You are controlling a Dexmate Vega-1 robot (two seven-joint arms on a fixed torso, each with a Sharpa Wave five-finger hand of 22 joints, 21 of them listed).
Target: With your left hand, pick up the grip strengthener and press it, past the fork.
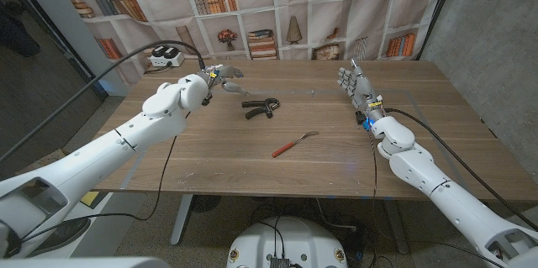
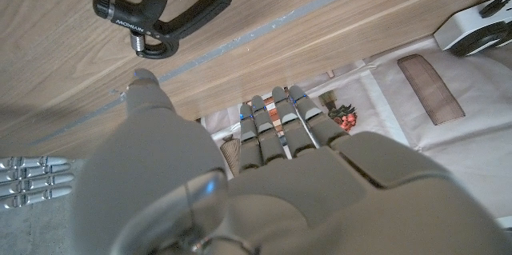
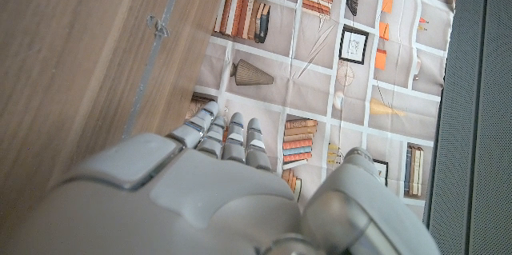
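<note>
Three cameras: one high on the head, one riding each wrist.

From the head we look down and forward over the brown wooden table (image 1: 210, 163) toward the printed bookshelf backdrop (image 1: 277, 3), far enough back to take in both white arms. On the left wrist we sit right behind the grey left hand (image 2: 272, 183), facing along its fingers with the view turned over; the black V-shaped grip strengthener (image 2: 160, 11) lies just beyond the fingertips and also shows from the head (image 1: 261, 107). On the right wrist we sit equally close behind the grey right hand (image 3: 216, 191), sharing tabletop and backdrop with the head view.
</note>
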